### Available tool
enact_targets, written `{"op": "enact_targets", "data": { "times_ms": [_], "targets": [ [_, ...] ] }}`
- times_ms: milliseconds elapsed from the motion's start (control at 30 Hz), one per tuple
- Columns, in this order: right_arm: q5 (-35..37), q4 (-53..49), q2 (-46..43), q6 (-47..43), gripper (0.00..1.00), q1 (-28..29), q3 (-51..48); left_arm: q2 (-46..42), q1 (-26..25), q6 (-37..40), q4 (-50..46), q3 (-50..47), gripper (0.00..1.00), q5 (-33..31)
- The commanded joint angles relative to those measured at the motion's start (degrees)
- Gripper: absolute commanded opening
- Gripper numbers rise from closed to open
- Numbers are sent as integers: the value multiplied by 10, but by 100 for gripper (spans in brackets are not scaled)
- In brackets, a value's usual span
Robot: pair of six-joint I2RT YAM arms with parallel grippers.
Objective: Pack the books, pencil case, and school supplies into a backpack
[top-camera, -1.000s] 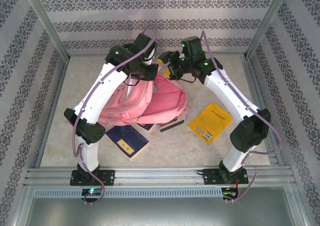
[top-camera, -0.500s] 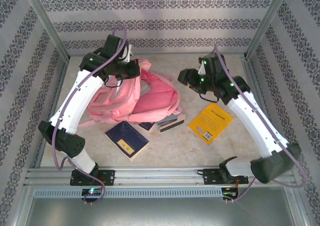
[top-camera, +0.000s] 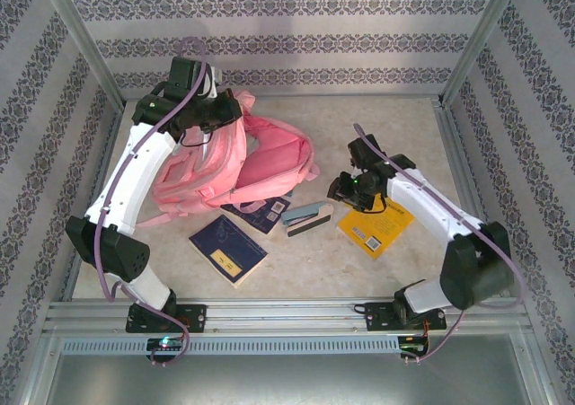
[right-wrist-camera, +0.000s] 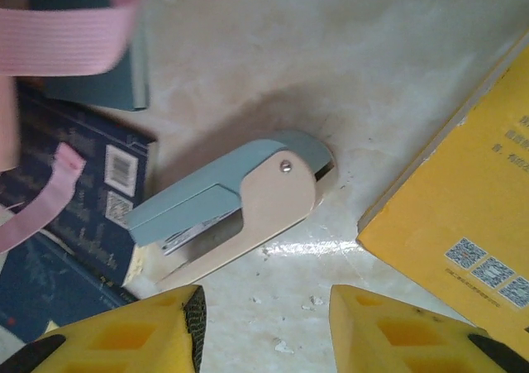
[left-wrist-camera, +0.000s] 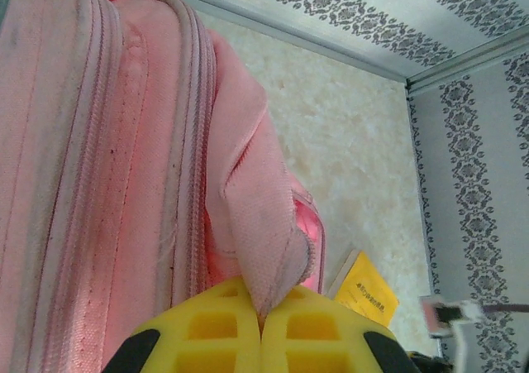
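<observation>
The pink backpack (top-camera: pixel 243 167) lies at the back left of the table. My left gripper (top-camera: pixel 220 113) is shut on a pink fabric loop (left-wrist-camera: pixel 260 224) at the backpack's top (left-wrist-camera: pixel 99 158), holding that end up. The teal-and-cream stapler (top-camera: pixel 305 218) lies on its side in front of the backpack. My right gripper (top-camera: pixel 346 189) hovers just over it, open, with the stapler (right-wrist-camera: pixel 240 203) a little ahead of its yellow fingertips (right-wrist-camera: pixel 124 332) and bare table between them. The right gripper (right-wrist-camera: pixel 264 332) holds nothing. The pencil case is out of view.
A navy book (top-camera: pixel 227 248) lies at the front. A second navy book (top-camera: pixel 260 212) sticks out from under the backpack, touching the stapler's tip (right-wrist-camera: pixel 140 261). A yellow book (top-camera: pixel 377 221) lies right of the stapler. Loose pink straps (right-wrist-camera: pixel 66 34) trail over a teal notebook (right-wrist-camera: pixel 99 67).
The left arm has pulled the backpack's top back and to the left. The right arm has come away from the backpack and dropped forward to the stapler.
</observation>
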Motion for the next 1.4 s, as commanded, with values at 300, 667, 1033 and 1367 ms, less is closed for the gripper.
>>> {"op": "enact_targets", "data": {
  "times_ms": [300, 667, 1033, 1367],
  "targets": [
    [-102, 180, 155, -98, 42, -22, 26, -54, 4, -36, 68, -31, 0, 25],
    [-144, 186, 172, -96, 42, -9, -6, -64, 3, -38, 75, -49, 0, 39],
    [-147, 153, 73, -108, 43, 31, -113, -55, 4, -39, 79, -45, 0, 46],
    [-51, 41, 64, -197, 57, 152, -87, -52, 3, -38, 79, -47, 0, 48]
  ]
}}
